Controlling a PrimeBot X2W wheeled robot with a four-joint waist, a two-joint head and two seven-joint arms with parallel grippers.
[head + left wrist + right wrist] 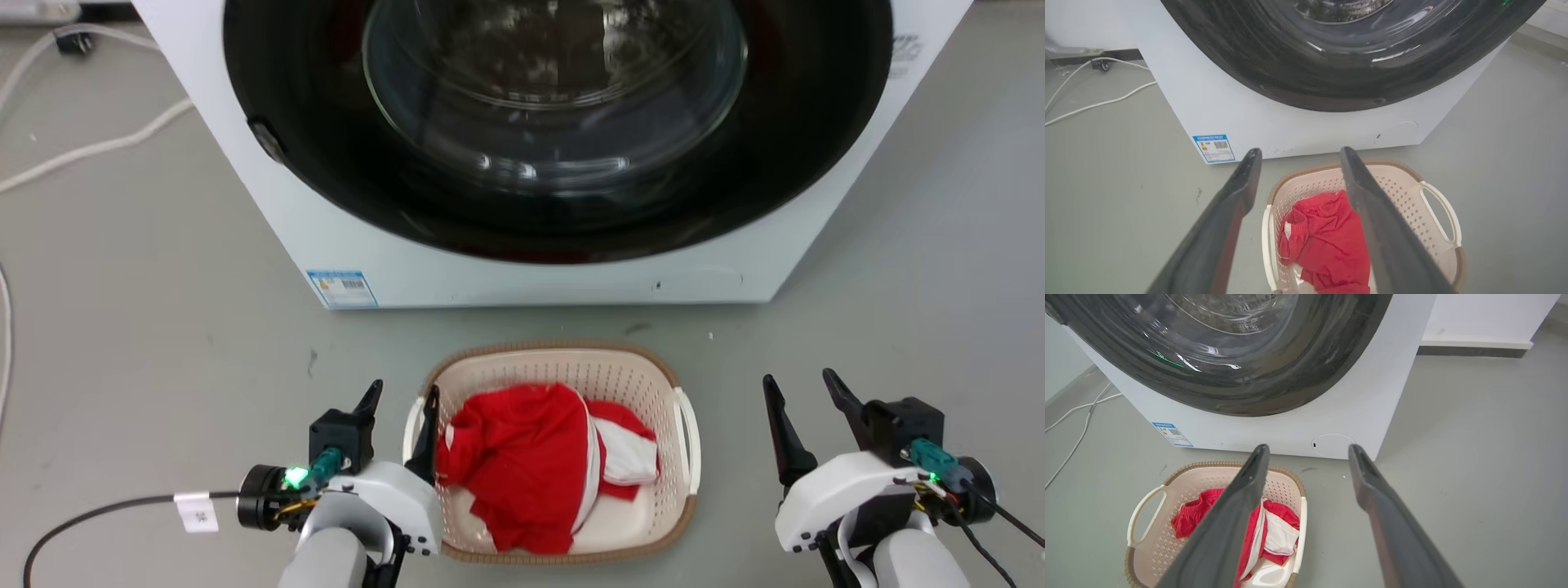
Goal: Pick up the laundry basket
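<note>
Dark and long, the two fingers (1227, 216) of the left gripper (405, 390) stand spread and empty astride the left white handle (1265, 245) of the laundry basket (563, 349), one outside over the floor (163, 367) and one above the inside, while the right gripper (798, 377), likewise spread and holding nothing, hangs apart from the basket's right side. The cream perforated basket with its brown woven-look rim sits on the smooth grey floor and holds a crumpled red-and-white garment (522, 457). Just beyond stands a white washing machine (531, 282) with a round dark glass door (555, 98), pale cables (90, 149) trailing at its left.
</note>
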